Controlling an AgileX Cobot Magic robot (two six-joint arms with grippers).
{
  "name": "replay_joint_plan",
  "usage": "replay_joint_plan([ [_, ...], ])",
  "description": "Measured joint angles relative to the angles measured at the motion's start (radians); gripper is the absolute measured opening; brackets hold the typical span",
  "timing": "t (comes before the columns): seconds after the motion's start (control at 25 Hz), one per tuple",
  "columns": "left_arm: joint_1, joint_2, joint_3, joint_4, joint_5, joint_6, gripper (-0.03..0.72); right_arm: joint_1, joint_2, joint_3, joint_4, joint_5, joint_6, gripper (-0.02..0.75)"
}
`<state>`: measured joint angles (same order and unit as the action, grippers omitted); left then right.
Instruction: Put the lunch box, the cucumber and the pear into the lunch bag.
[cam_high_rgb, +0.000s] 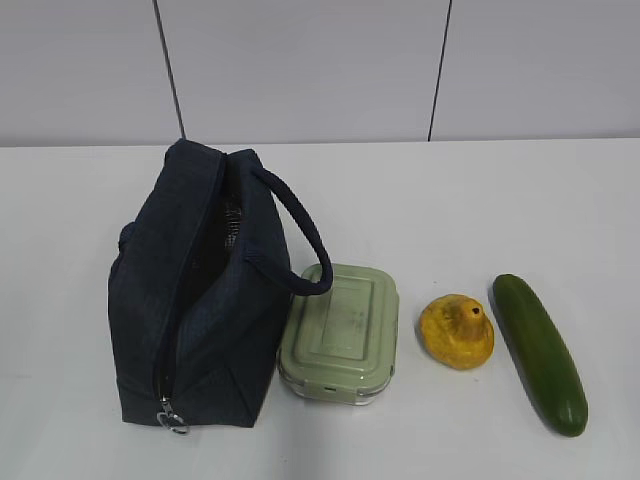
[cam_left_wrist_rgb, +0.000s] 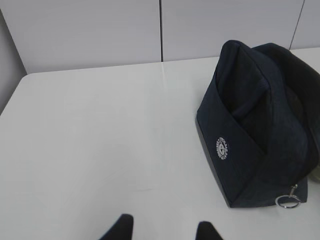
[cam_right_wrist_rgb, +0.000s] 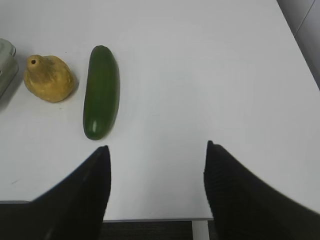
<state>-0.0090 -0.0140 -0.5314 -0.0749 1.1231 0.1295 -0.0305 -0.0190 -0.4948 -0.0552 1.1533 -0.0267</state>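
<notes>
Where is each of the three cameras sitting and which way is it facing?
Exterior view: raised at the table's near edge, slanting down toward the back wall at the lunch bag, lunch box, pear and cucumber; no robot parts.
Left wrist view: low over the table's left, facing the bag; left pincer tips at the bottom.
Right wrist view: above the table's right, looking down at cucumber and pear; right pincer open.
Shared: bag in exterior and left; cucumber and pear in exterior and right.

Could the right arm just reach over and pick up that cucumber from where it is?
Probably yes. The cucumber lies alone on bare table, just ahead and left of the open right gripper. The pear sits apart on its far side, so nothing blocks the way.
</notes>
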Motion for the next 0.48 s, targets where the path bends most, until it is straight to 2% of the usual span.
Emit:
replay_joint_plan([
  [0.48, 0.000, 0.000, 0.000, 0.000, 0.000, 0.000, 0.242, 0.000, 0.000, 0.000, 0.000, 0.000, 0.000, 0.463],
])
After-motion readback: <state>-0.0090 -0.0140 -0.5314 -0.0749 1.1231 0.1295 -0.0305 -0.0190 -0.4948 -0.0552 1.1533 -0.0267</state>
